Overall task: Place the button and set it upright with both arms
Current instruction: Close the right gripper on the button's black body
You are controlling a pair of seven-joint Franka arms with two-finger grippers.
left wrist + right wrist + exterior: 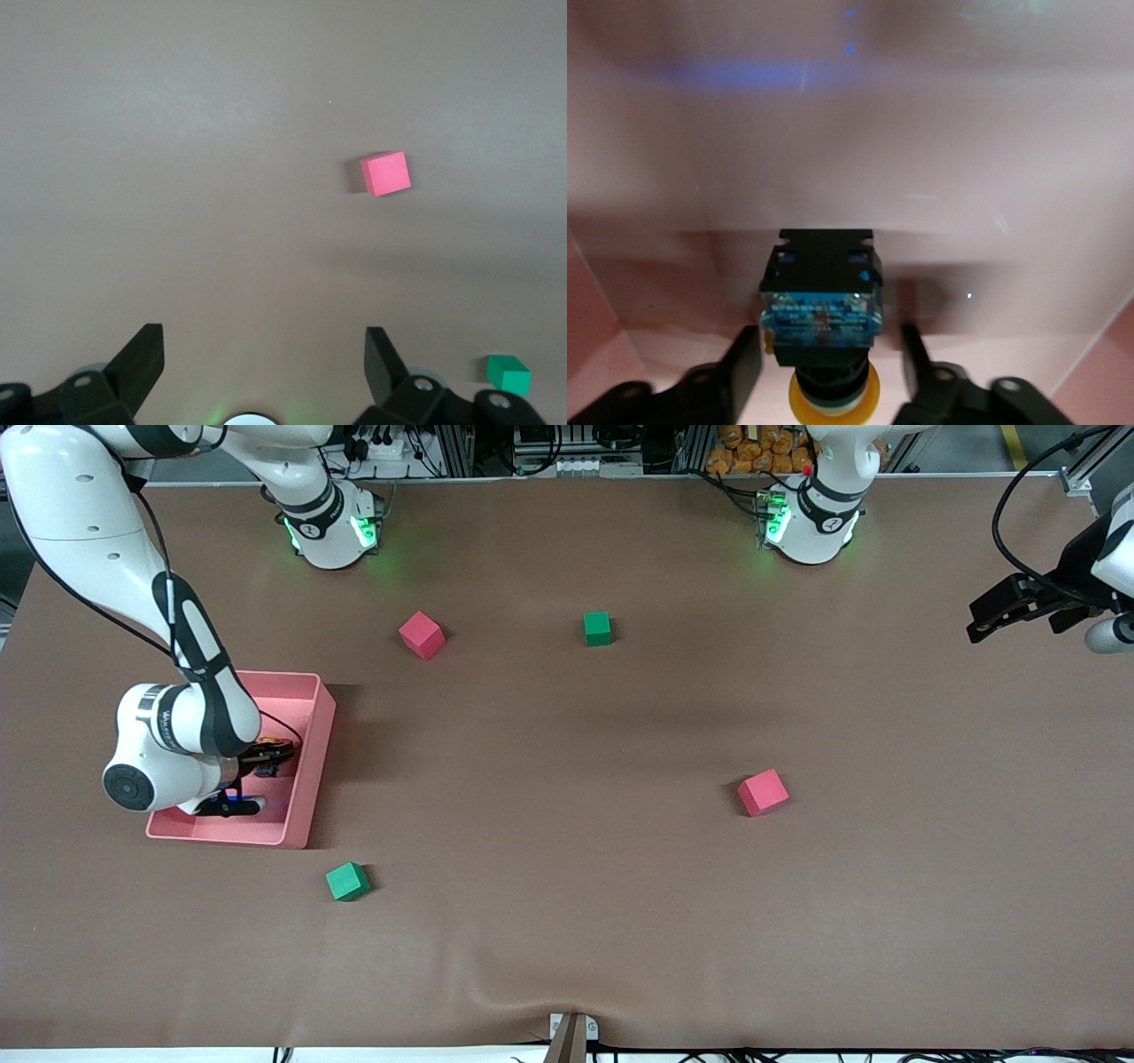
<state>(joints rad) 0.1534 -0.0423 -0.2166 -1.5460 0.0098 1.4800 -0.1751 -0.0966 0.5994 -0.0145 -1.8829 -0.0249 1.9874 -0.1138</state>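
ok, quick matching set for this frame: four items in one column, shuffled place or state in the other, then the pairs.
Items:
1. button
2. right pincer
3. left pincer
4. pink tray

States:
A. open, over bare table at the left arm's end
B. on the table at the right arm's end
C. in the tray, between two fingers
D. down in the tray, fingers either side of the button

Pairs: 1-C, 2-D, 3-A, 4-B

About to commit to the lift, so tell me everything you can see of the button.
The button lies in the pink tray at the right arm's end of the table. It has a black blocky body, a glossy blue-tinted band and a round orange cap, all plastic-looking. The right tool straddles it, a finger on each side; contact with the fingers cannot be made out. The front view shows only bits of it beside the gripper.
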